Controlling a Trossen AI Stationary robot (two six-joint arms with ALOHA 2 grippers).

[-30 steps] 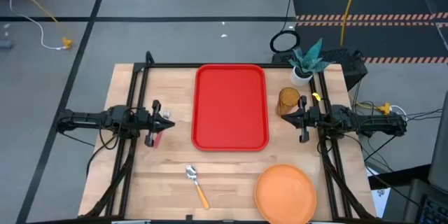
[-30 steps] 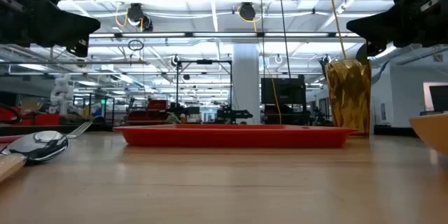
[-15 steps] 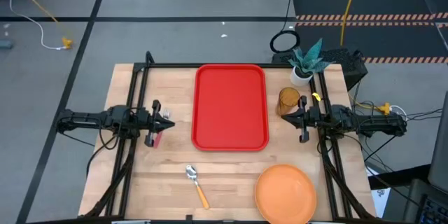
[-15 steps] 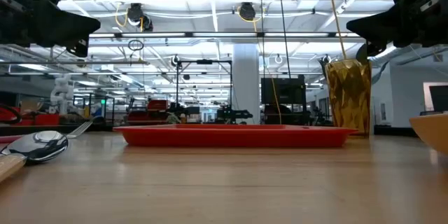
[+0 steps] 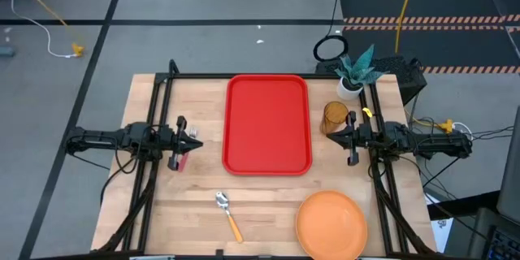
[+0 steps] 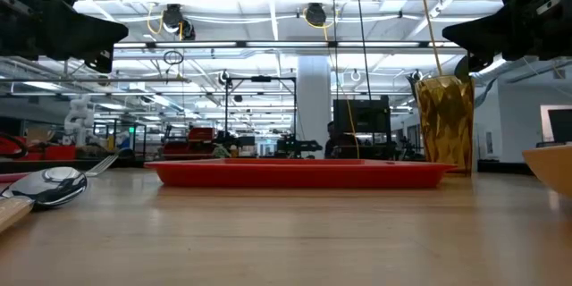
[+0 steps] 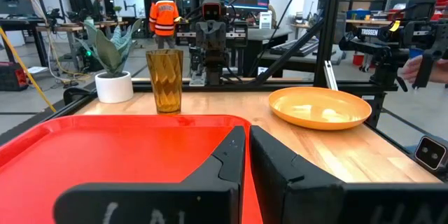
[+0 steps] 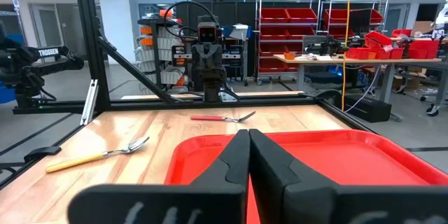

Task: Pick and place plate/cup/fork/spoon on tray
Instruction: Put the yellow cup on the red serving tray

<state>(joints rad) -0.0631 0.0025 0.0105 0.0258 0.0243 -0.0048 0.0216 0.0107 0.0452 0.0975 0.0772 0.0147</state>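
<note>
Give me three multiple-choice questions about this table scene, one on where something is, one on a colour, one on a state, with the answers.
1. Where is the cup?
A. on the tray
B. on the table beside the tray, near the right gripper
C. on the plate

2. What colour is the spoon handle?
A. orange
B. blue
C. green

3. What is on the tray?
A. the plate
B. the fork
C. nothing

Answers: 1 B, the high view shows it off the tray's edge. 2 A, orange below a silver bowl. 3 C, its red surface is bare; the plate and fork lie on wood.
</note>
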